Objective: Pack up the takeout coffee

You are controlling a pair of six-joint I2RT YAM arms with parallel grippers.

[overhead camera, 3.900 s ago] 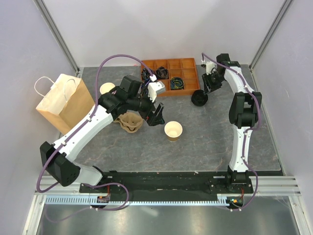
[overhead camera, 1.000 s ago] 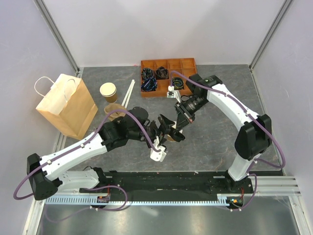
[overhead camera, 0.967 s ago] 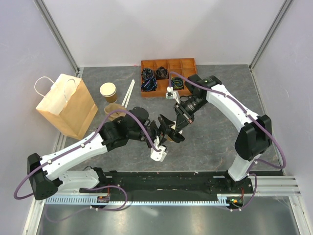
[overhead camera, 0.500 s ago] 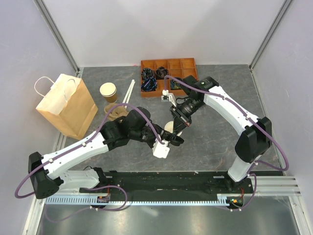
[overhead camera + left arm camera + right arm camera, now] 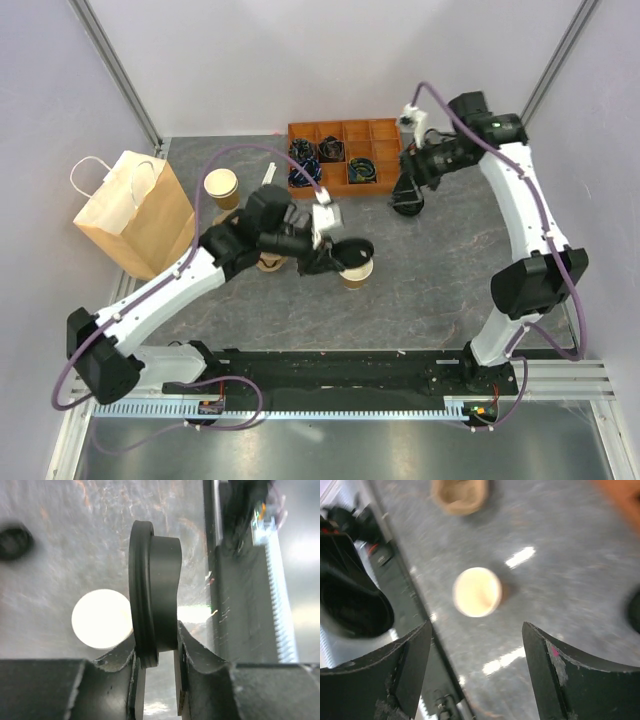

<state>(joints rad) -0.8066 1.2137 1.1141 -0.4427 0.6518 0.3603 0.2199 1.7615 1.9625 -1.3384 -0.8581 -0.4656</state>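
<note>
Two arms are reaching out from the near edge of the counter.

Near the middle of the counter, one open paper cup is standing upright, and its pale inside is showing in both wrist views. The left gripper is hanging just above it and clamping one black lid. In the left wrist view the lid is standing on edge between the two fingers, beside the cup's mouth. The lid is not sitting on the cup, so the takeout coffee is lying in two parts at this spot: cup on the counter, lid in the gripper.

Just left of the cup, one brown cardboard piece is lying on the counter, partly hidden by the left arm.

At the left edge, one brown paper bag is standing upright with its white handle showing. Just beyond the bag's right side, a second paper cup is standing upright with a pale top. That is making two cups in all.

Toward the far right, one black round item is resting on the counter; what it is cannot be told. The right gripper is hovering high above it. The right wrist view is showing this gripper spread wide with nothing between its fingers, and the open cup is appearing well apart from it.

Against the far edge, one orange tray is sitting with twelve compartments, three rows of four. Dark items are lying in four of them.
</note>
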